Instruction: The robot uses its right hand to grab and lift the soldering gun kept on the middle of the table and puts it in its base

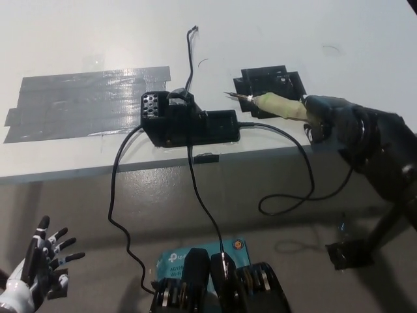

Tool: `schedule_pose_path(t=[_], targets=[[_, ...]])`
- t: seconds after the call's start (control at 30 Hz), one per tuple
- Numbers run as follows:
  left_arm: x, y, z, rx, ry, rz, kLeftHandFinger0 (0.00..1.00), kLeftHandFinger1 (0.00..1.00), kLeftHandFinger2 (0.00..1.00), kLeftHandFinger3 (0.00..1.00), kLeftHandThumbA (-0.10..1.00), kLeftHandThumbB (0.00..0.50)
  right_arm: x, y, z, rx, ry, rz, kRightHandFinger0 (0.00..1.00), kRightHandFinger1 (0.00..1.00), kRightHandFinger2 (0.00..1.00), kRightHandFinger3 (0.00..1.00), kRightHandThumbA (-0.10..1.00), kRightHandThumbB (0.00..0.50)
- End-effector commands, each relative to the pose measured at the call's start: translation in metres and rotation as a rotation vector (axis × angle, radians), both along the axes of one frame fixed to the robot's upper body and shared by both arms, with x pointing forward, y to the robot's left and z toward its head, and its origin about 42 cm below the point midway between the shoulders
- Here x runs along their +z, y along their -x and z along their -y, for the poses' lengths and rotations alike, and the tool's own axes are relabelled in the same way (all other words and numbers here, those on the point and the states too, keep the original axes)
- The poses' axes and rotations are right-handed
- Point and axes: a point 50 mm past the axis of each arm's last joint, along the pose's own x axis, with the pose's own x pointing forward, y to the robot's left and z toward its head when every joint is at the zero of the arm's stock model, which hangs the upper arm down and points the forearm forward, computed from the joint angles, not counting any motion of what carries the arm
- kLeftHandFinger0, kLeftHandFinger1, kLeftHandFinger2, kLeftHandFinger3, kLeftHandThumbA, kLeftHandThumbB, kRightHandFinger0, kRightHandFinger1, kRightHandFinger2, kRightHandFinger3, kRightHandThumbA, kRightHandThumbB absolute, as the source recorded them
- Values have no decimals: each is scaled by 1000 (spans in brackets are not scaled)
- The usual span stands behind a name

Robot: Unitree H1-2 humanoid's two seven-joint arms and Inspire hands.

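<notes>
Black right hand (335, 120) closed around a tool handle, arm extending back to its lower right. White left hand (36, 270) idle, fingers spread.

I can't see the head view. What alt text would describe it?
The robot's black right hand holds a pale-handled soldering gun, tip pointing toward the black base on the white table. Its white left hand rests open at lower left.
</notes>
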Motion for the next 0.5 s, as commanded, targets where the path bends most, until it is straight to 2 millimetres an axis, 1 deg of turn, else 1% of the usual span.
schedule_pose_path(t=[0.0,0.03,0.07,0.1,0.13,0.17,0.2,0.23,0.27,0.3,0.33,0.37,0.4,0.43,0.47], targets=[[12,-3,-2,-39,-9,70,713,809,1000,1000,1000,316,-8,-1,-9,-29,3,-250,1000,1000,1000,1000,257,500],[11,-3,0,-44,-8,70,716,813,1000,1000,1000,320,-9,0,-7,-43,-3,-235,1000,1000,1000,1000,226,500],[12,-3,0,-49,-10,70,716,817,1000,1000,1000,331,-10,1,-7,-61,-23,-210,1000,1000,1000,1000,156,489],[12,-3,1,-57,-11,70,719,825,1000,1000,1000,326,-11,2,-7,-68,-35,-180,1000,1000,1000,1000,96,459],[12,-3,2,-62,-13,71,725,838,1000,1000,1000,332,-12,2,-7,-67,-28,-157,913,1000,1000,1000,60,410],[12,-4,2,-66,-16,71,728,845,1000,1000,1000,331,-14,2,-7,-64,-15,-136,807,981,1000,1000,59,424],[12,-4,2,-76,-25,69,774,871,1000,1000,1000,346,-17,3,-9,-54,18,-97,510,574,1000,1000,48,385],[12,-4,2,-78,-26,69,780,873,1000,1000,1000,347,-17,3,-10,-53,22,-92,428,472,1000,1000,48,387],[12,-7,6,-86,-27,67,786,876,1000,1000,1000,348,-19,5,-5,-55,49,-71,340,413,959,1000,78,392],[12,-7,6,-96,-28,60,846,927,1000,1000,1000,362,-23,7,-8,-49,95,-43,228,296,740,1000,83,399],[12,-8,7,-104,-29,58,897,974,1000,1000,1000,353,-25,9,-9,-43,130,-24,131,196,562,1000,90,396],[11,-8,7,-115,-35,59,913,998,1000,1000,1000,342,-29,11,-10,-30,183,-8,74,153,493,1000,102,381],[11,-8,7,-126,-40,62,921,1000,1000,1000,1000,345,-31,12,-10,-25,220,-7,51,130,454,1000,104,381],[11,-8,7,-131,-41,60,951,1000,1000,1000,1000,347,-35,13,-11,-34,245,-11,0,86,413,1000,10,367],[11,-8,7,-136,-50,57,957,1000,1000,1000,1000,344,-38,16,-12,-36,255,2,0,17,294,1000,-78,359]])
